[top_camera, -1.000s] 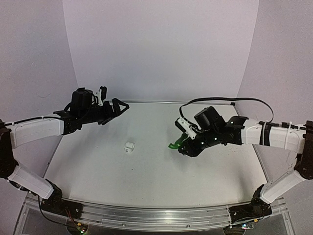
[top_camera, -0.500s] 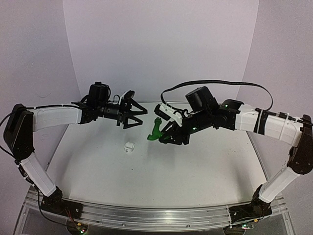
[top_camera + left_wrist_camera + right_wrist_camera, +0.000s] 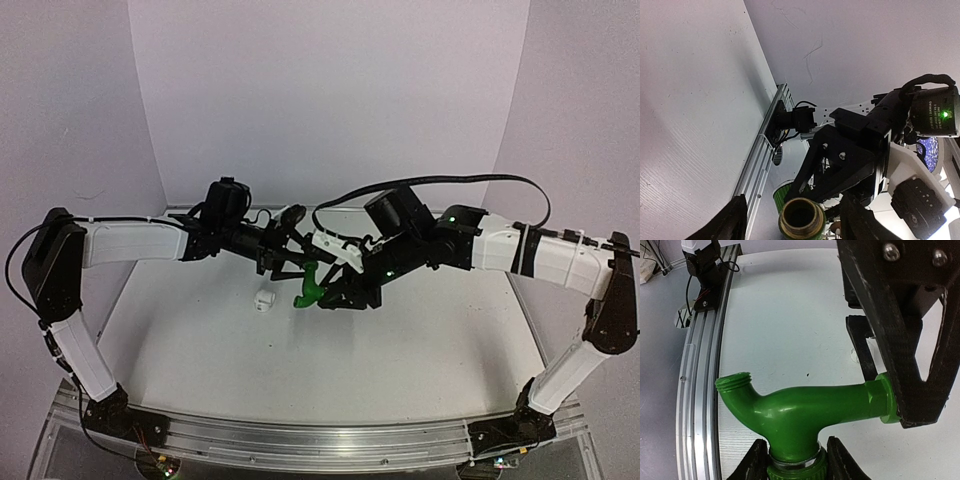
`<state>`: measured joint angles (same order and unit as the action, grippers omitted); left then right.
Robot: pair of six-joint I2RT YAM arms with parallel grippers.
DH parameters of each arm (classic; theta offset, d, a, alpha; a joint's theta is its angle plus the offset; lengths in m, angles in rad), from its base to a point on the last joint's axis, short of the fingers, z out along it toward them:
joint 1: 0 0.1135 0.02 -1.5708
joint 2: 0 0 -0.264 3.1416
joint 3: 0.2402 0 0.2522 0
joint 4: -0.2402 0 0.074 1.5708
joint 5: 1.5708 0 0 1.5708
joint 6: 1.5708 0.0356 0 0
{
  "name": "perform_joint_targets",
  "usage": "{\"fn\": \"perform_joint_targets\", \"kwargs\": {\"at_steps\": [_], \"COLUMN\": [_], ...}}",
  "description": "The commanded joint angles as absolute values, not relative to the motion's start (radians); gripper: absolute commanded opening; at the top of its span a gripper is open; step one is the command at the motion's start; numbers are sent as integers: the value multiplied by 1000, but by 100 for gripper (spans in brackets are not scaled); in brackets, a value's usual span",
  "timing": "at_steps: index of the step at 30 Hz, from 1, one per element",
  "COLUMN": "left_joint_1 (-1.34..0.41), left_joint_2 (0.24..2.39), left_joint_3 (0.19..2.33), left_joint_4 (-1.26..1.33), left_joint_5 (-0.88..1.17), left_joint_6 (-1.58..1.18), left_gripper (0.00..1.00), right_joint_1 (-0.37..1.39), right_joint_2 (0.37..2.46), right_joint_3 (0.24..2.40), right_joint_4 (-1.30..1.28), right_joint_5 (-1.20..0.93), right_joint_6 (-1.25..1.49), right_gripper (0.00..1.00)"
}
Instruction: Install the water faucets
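Observation:
The green water faucet hangs in the air over the table's middle, with my right gripper shut on its ringed collar. In the right wrist view the faucet rises from between my right gripper's fingers, threaded spout to the left and long stem to the right. My left gripper straddles that stem's end. In the left wrist view the faucet's brass-coloured round end sits inside my left gripper, with a gap still showing on the left side. The white fitting lies on the table just left of the faucet.
The white table is bounded by an aluminium rail along its near edge and by pale walls behind and at both sides. A black cable loops above the right arm. My left gripper's black fingers fill the right wrist view's upper right.
Both arms have swung in to the middle. The right one lifted the faucet up and leftward; the left one reached right, and its jaws have narrowed around the faucet's end.

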<state>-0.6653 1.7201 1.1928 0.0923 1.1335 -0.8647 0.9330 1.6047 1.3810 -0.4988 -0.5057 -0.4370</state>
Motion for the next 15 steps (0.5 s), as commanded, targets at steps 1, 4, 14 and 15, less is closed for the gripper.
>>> {"fn": "perform_joint_targets", "kwargs": {"at_steps": [1,4,14,15], "left_joint_1": [-677,-678,-687,-687], "left_joint_2": [1737,1735,1713,1711], "left_joint_3": [1257,1265,1290,1294], "left_joint_4": [73,52,-119,-138], "left_joint_5": [1163,1154,1098,1089], "left_joint_6": [-864,-850,-736,-726], "left_gripper": [57,50,39,36], "right_joint_1": [944,947,951,950], "right_joint_2": [1618,1622,1644,1647], "right_joint_3": [1428,1429,1440,1440], "right_joint_4": [-492,-492,-494,-494], "right_joint_5": [-490,-472,-422,-423], "right_joint_6": [-454,-454,-455,-454], "right_gripper": [0,0,0,0]}}
